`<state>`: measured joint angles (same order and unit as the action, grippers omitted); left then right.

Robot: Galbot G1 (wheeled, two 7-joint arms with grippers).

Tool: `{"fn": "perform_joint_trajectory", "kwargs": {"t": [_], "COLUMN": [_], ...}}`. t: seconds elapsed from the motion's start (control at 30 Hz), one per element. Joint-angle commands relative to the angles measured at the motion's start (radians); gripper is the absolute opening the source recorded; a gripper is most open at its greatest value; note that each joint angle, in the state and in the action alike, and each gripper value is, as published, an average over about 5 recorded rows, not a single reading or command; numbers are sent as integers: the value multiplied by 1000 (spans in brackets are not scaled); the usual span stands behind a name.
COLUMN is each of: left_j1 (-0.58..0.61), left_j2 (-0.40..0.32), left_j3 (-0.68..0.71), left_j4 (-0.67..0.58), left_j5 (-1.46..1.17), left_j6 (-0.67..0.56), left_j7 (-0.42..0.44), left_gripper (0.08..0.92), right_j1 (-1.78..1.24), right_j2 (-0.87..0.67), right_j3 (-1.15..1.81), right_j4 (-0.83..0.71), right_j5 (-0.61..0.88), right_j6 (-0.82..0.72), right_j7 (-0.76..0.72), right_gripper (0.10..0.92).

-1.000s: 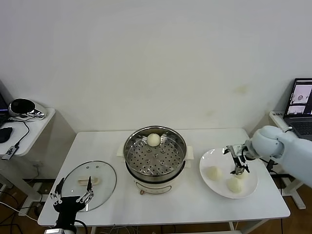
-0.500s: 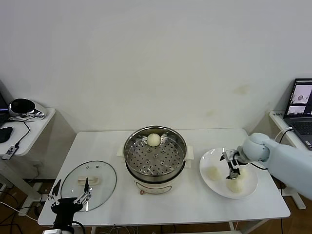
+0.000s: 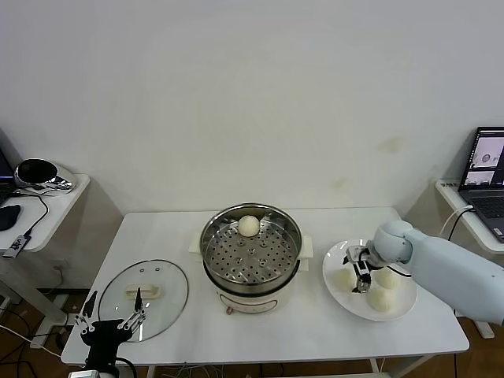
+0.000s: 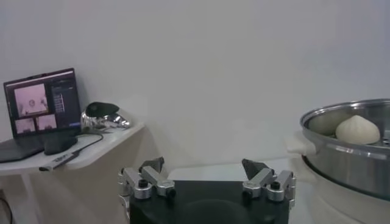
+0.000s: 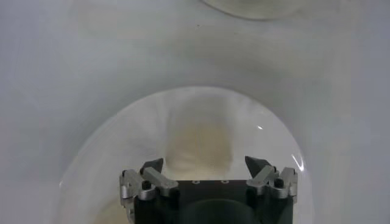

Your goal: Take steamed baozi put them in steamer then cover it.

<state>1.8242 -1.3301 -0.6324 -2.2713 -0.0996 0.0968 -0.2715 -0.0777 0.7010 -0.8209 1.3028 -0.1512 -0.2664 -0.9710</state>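
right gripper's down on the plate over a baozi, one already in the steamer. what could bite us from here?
1. The right gripper straddles a baozi with its fingers apart; the soft bun may squash or slip when gripped.
2. Two more buns sit close on the plate; a finger could nudge one toward the rim.
3. The steamer has a raised wall, so a low carry could clip it.
The left gripper waits open by the glass lid.

1. No text, label, brand, number or sign can be read anywhere in these views.
2. The laptop screen (image 3: pixel 490 157) at about three o'clock in the head view shows only small image panes, too small to read.
3. Another laptop's screen (image 4: pixel 41 102) in the left wrist view shows pinkish panes and faint lines, none legible.
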Motion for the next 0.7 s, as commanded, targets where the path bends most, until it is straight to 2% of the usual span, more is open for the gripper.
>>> {"fn": "perform_joint_trajectory", "kwargs": {"t": [0.03,0.2,0.47,0.7], "left_j1": [-1,-2,4,-1], "left_j2": [-1,-2,-1,-1], "left_j3": [0,1,-2,2], "left_j4": [0,-2,-10,-15], "left_j5": [0,0,0,-2], "left_j6": [0,0,0,1], "left_j7": [-1,-1,-1,-1], "left_gripper": [823,823,823,823], "right_j1": [-9,1,27,182], "right_j2": [25,19,9,-94], "right_j3": [6,3,0,-60], "right_j4": [-20,-16,5,119], "right_j5": [-14,-3,18,101], "right_j6": [-3,-2,-2,-28], "right_j7": [-5,-16,-41,-61], "right_gripper": [702,601,539,519]}}
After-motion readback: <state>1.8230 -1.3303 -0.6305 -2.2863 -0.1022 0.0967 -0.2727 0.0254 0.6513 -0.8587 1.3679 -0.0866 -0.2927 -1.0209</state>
